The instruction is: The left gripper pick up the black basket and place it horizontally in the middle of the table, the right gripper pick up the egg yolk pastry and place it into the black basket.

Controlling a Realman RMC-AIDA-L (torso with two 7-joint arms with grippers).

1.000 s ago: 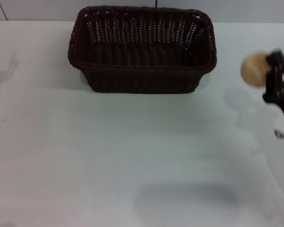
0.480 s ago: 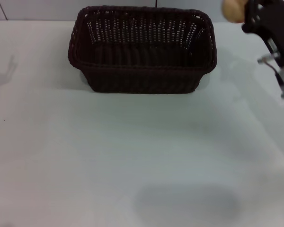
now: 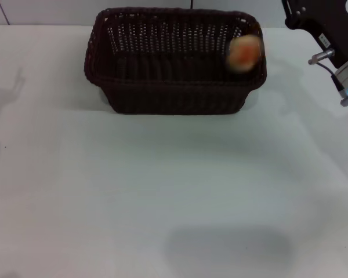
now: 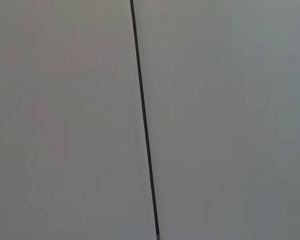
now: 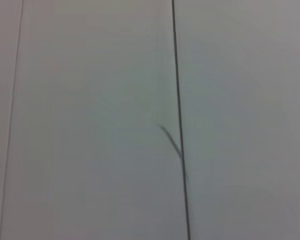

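Pastry has left the right gripper (image 3: 291, 13) since half a second ago: the egg yolk pastry (image 3: 245, 52) was sitting at the gripper's tip by the frame's top edge, and now it is showing as a blurred cream-and-orange blob inside the black basket (image 3: 174, 61), against the basket's right end wall, upper right of centre in the head view. Can't tell whether it is resting on the basket floor or not. Right gripper is sitting in the upper right corner, well apart from the pastry, holding nothing; its fingertips are cut off by the top edge, so whether the fingers are spread or pressed together can't be told. Blue light is glowing on the arm below it.

Basket is sitting lengthwise across the upper middle of the table (image 3: 162, 191), unmoved.

Only the head view is showing any of this. Both wrist views are showing just a pale surface with a thin dark seam. Left gripper isn't appearing in any view.
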